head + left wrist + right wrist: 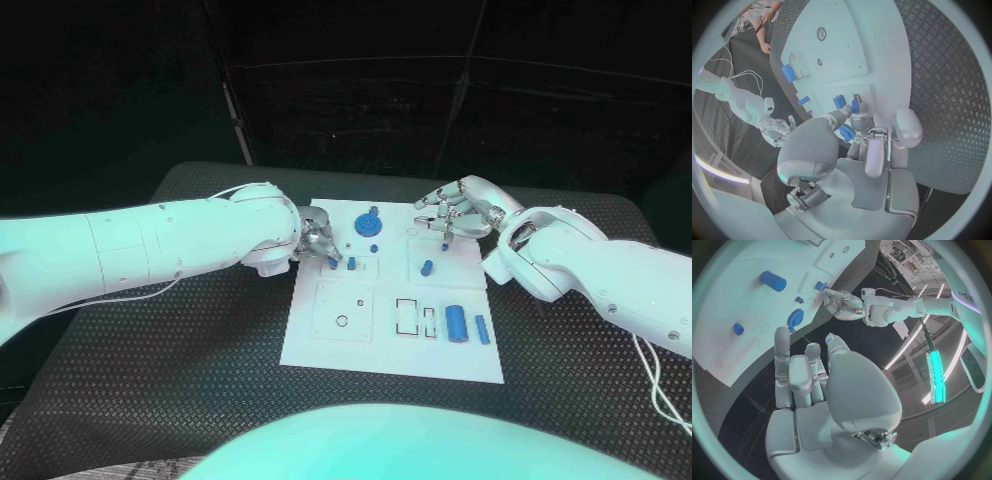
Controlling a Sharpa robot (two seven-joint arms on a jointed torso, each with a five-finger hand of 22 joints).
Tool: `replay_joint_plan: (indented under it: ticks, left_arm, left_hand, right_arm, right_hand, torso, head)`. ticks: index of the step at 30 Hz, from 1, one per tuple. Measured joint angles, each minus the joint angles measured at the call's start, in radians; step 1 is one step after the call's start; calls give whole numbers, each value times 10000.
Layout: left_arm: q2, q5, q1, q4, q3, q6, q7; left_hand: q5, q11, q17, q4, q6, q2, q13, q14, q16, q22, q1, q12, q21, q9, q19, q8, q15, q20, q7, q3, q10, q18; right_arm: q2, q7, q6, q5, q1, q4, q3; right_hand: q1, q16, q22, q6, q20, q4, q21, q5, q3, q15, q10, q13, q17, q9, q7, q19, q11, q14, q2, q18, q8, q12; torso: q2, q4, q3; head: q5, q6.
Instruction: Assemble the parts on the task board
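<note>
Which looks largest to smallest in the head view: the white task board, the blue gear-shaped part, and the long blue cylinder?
1. White task board, by far the largest.
2. Blue gear-shaped part and long blue cylinder: too alike to rank; the gear is wider, the cylinder longer, and the gear lies farther from the camera.

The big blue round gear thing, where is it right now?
In the head view, the big blue round gear sits at the white task board's far edge, between the left hand and right hand.
</note>
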Motion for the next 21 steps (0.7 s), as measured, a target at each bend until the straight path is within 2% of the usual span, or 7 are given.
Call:
replay_joint_plan:
  ticks: [14, 21]
  left_arm:
    - [6, -31, 9, -13, -25, 176, -7]
    - [-26, -61, 8, -27, -37, 306, -40]
  left_hand:
    - [-8, 4, 0, -24, 1, 1, -1, 0, 0, -1, 1, 0, 0, -8, 0, 11, 0, 0, 0, 26, 1, 0]
    - [-30, 18, 0, -27, 1, 1, -1, 0, 0, -8, 1, 0, 0, -11, 0, 30, 1, 0, 0, 28, 13, 0]
  right_arm:
    - [10, 1, 2, -6, -2, -18, -1]
    - [19, 2, 3, -6, -11, -28, -3]
  right_hand:
    - [0, 0, 0, 0, 0, 0, 0, 0, 0, 0, 0, 1, 0, 0, 0, 0, 0, 0, 0, 0, 0, 0]
    - [0, 0, 0, 0, 0, 0, 0, 0, 0, 0, 0, 1, 0, 0, 0, 0, 0, 0, 0, 0, 0, 0]
  torso:
    - [-11, 3, 3]
    - [-11, 6, -3]
  head:
    - [-12, -4]
    - [25, 3]
